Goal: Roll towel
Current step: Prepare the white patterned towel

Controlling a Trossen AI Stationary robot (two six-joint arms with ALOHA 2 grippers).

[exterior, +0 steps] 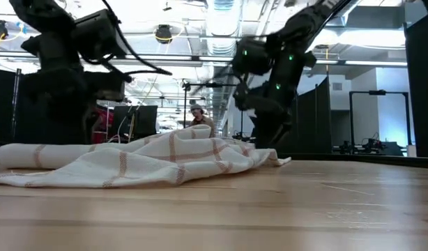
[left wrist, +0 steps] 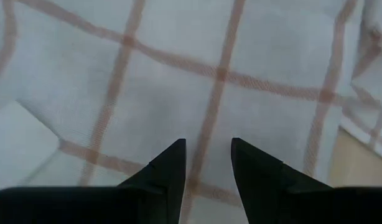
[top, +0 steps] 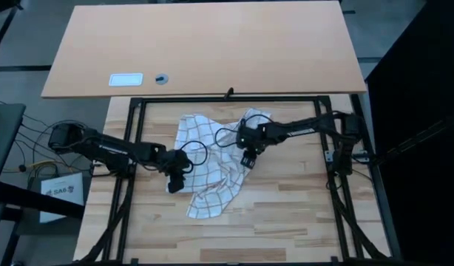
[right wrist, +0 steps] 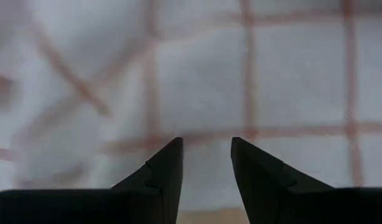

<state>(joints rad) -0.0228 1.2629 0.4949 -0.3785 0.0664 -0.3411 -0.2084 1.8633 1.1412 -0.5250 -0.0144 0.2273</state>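
Observation:
The towel (top: 212,166), white with thin brown-orange check lines, lies crumpled and partly folded over itself on the wooden table (top: 301,222). In the low view the towel (exterior: 151,164) is a low heap with a rolled-looking fold at one end (exterior: 33,155). My left gripper (top: 175,179) points down over the towel's left part; its open fingers (left wrist: 206,180) have only checked cloth below the gap. My right gripper (top: 249,159) points down over the towel's right middle, also open (right wrist: 206,180), and stands just above the cloth's end (exterior: 268,143).
A black metal frame (top: 227,98) runs around the work area on the wooden table. Beyond it stands a paler tabletop with a small white card (top: 126,79) and a small dark round thing (top: 161,77). Bare wood lies near the front edge (top: 286,236).

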